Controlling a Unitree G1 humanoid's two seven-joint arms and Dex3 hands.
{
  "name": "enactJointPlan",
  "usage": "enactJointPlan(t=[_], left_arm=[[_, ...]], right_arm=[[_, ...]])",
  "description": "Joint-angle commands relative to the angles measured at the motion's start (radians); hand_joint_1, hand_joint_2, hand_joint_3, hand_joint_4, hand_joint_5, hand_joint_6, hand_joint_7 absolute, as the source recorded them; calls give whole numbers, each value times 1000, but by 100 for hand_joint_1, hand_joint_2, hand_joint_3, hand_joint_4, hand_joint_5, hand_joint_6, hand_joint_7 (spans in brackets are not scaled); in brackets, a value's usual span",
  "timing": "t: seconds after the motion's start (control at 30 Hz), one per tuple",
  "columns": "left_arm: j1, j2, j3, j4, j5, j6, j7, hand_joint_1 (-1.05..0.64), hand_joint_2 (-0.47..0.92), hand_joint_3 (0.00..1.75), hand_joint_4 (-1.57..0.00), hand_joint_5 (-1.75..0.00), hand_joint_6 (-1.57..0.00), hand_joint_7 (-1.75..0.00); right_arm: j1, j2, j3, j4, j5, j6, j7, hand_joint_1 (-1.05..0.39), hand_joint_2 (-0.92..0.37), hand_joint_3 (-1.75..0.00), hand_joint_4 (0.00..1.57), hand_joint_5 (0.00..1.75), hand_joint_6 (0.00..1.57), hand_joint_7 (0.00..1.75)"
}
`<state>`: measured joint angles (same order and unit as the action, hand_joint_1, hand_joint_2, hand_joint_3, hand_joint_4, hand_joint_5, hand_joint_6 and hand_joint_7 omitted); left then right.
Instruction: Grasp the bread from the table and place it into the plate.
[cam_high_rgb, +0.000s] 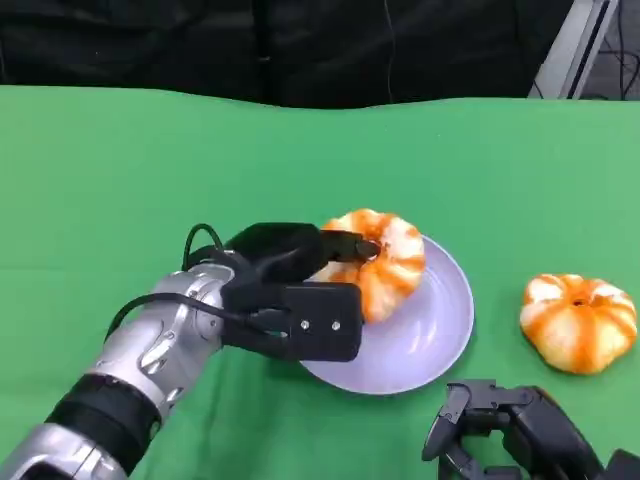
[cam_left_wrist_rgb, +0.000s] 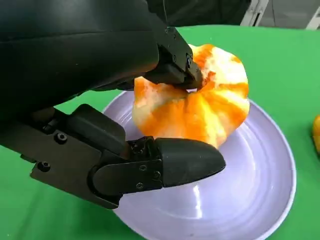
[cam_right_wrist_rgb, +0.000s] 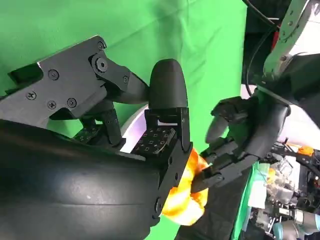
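My left hand (cam_high_rgb: 290, 292) grips an orange-and-white striped bread (cam_high_rgb: 388, 262) over the far left part of the lavender plate (cam_high_rgb: 435, 335). In the left wrist view a finger presses into the top dimple of the bread (cam_left_wrist_rgb: 200, 107) and the thumb (cam_left_wrist_rgb: 185, 162) lies under its near side, above the plate (cam_left_wrist_rgb: 245, 200). The bread is tilted; whether its lower edge touches the plate I cannot tell. My right hand (cam_high_rgb: 505, 432) sits low at the table's near right edge, fingers closed, holding nothing.
A second striped bread (cam_high_rgb: 578, 322) lies on the green cloth to the right of the plate, just beyond my right hand. The green table (cam_high_rgb: 130, 170) stretches wide to the left and far side. A dark backdrop stands behind it.
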<state>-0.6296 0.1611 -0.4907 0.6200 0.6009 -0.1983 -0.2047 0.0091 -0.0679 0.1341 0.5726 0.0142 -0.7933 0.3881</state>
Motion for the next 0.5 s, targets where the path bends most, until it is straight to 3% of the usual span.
enactJointPlan(t=[0.03,0.23,0.4,0.5], left_arm=[[7,17,9,-15,-2,-18,33,-100,92,83,-48,-4,-78,-7],[-8,9,26,-12,-22,-28,40,-97,92,81,-51,-3,-74,-1],[-35,18,28,-34,-16,-33,28,-95,92,81,-71,-5,-115,-13],[-51,25,33,-45,-25,-40,12,-95,92,81,-74,-5,-122,-14]], right_arm=[[7,-13,-2,-8,3,0,1,-13,-60,-99,83,147,87,114],[5,-11,-2,0,3,-6,1,-12,-60,-99,84,145,88,115],[3,-11,-2,1,-2,-8,-3,-12,-61,-99,84,145,88,115],[3,-11,-2,0,-6,-11,-6,-12,-61,-99,84,144,88,115]])
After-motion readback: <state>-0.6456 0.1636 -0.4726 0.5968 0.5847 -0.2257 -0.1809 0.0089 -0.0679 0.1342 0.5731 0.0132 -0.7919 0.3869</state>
